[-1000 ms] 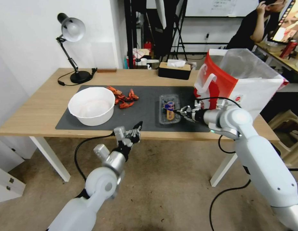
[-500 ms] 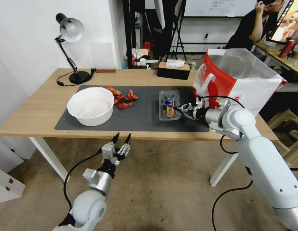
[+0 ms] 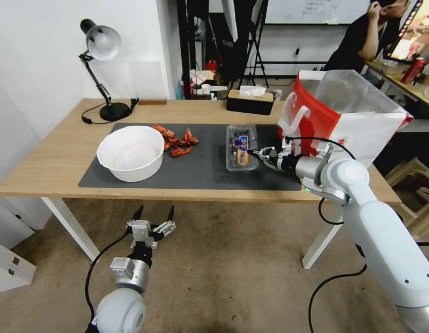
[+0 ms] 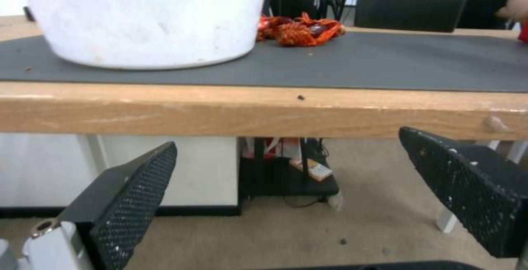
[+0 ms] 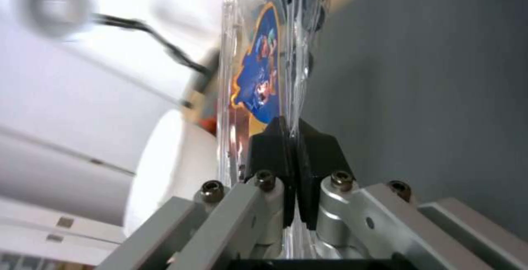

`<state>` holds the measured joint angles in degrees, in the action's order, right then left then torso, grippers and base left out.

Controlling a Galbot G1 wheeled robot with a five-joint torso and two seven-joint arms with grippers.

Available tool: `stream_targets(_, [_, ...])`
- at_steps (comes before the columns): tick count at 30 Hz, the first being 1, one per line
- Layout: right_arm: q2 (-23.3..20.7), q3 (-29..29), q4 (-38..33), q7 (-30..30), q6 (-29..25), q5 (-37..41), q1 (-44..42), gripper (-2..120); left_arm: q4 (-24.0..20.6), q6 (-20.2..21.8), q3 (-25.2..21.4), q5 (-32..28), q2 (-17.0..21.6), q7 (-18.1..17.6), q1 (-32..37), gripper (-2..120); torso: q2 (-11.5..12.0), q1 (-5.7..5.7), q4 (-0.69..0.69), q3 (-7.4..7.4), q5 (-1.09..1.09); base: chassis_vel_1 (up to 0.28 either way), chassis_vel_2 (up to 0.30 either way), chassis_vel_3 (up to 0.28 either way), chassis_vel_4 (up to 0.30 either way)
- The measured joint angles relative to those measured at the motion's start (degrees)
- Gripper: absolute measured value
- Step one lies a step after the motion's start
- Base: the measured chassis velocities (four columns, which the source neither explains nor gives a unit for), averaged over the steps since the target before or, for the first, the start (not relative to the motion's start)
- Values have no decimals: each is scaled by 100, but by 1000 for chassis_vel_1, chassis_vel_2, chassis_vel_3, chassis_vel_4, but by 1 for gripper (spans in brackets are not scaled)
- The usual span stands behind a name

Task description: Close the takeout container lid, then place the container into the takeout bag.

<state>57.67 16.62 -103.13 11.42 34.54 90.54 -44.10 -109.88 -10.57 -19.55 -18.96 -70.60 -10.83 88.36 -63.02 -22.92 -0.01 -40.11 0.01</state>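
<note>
My right gripper (image 3: 252,153) is clamping the near-right rim of the takeout container (image 3: 241,153), whose long axis is running away from me across the dark mat (image 3: 200,162) with its labelled lid (image 5: 258,76) folded shut. The takeout bag (image 3: 344,118) is standing open just to the right of that claw (so I judge the coming move to be a lift and a rightward carry over the bag's rim). My left gripper (image 3: 152,217) is hanging in front of the wooden table (image 3: 52,162), fingers spread apart, in a cluttered room.
</note>
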Motion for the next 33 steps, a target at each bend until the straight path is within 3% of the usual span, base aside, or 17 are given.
stream_targets(1, [0,0,0,0,0,0,0,0,0,0,0,0,0,0,0,100,0,0,0,0,0,0,0,0,0])
stream_targets(3, [-130,-44,-266,-666,-501,-794,-9,0,-44,0,-29,-5,-28,-29,80,100,0,0,1,0,0,0,0,0,0])
stream_targets(10, [-331,48,-683,-912,-1258,-901,178,0,-90,38,-63,-31,-118,-27,187,100,0,0,1,0,0,0,0,0,0])
stream_targets(21, [-732,597,-790,-60,-2452,-667,471,0,-118,90,6,-19,-323,-3,314,100,0,0,0,0,0,0,0,0,0])
stream_targets(33, [-1311,1457,34,651,-2333,-225,514,0,-141,89,17,83,-443,-46,408,100,0,1,0,0,2,0,0,0,0])
